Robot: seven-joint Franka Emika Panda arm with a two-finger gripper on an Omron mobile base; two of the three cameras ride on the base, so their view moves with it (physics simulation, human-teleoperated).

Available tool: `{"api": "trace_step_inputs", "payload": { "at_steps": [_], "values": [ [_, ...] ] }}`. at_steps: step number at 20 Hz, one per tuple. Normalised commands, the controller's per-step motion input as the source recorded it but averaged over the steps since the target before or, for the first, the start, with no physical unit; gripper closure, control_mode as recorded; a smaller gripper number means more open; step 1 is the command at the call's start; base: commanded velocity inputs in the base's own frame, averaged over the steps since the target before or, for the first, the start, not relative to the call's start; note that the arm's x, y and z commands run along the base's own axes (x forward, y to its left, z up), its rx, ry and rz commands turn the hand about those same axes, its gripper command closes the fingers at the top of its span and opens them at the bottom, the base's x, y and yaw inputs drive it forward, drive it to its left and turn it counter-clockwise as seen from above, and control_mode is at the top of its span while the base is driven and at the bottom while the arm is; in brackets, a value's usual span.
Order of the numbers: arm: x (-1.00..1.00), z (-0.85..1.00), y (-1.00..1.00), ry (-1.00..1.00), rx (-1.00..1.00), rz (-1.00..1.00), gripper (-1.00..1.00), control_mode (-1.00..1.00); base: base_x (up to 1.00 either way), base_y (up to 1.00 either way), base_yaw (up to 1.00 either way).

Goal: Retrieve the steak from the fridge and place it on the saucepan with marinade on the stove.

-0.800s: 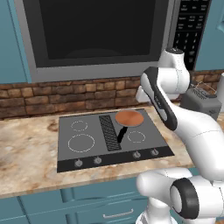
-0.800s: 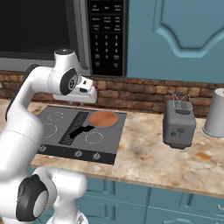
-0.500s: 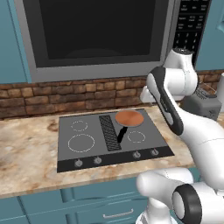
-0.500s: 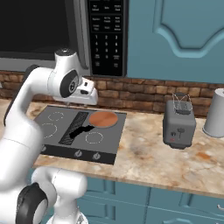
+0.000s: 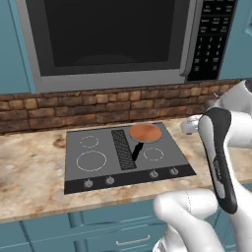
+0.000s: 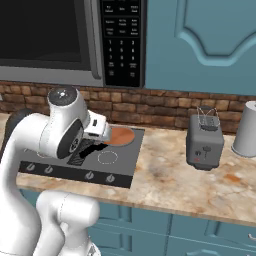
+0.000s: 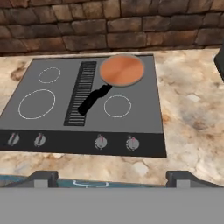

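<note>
Gripper fingers spread wide, holding nothing; shallow copper-lined saucepan sits bare on the dark grey stove, so seek the fridge first

There's the flat dark grey cooktop with white ring burners, set into the counter. On its back right burner sits the shallow copper-lined saucepan, seemingly empty, short black handle angling toward the centre grille.
</note>
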Motion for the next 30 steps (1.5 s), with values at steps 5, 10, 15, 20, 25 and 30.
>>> {"api": "trace_step_inputs", "payload": {
  "at_steps": [5,10,15,20,25,30],
  "values": [
    [-0.87,0.00,-0.01,-0.23,0.00,0.00,-1.00,-1.00,0.00,0.00,0.00],
    [-0.79,0.00,0.07,-0.30,-0.02,0.00,-1.00,-1.00,0.00,0.00,0.00],
    [-0.60,0.01,0.23,-0.33,-0.08,0.00,-1.00,-1.00,0.00,0.00,0.00],
    [-0.17,0.00,0.46,-0.18,-0.13,-0.01,-1.00,-1.00,0.00,0.00,0.00],
    [0.00,0.00,0.21,-0.01,-0.03,-0.02,-1.00,-1.00,0.00,0.00,0.00],
    [0.00,0.00,0.00,0.00,0.00,0.00,-1.00,1.00,0.00,0.00,0.00]
  ]
}}
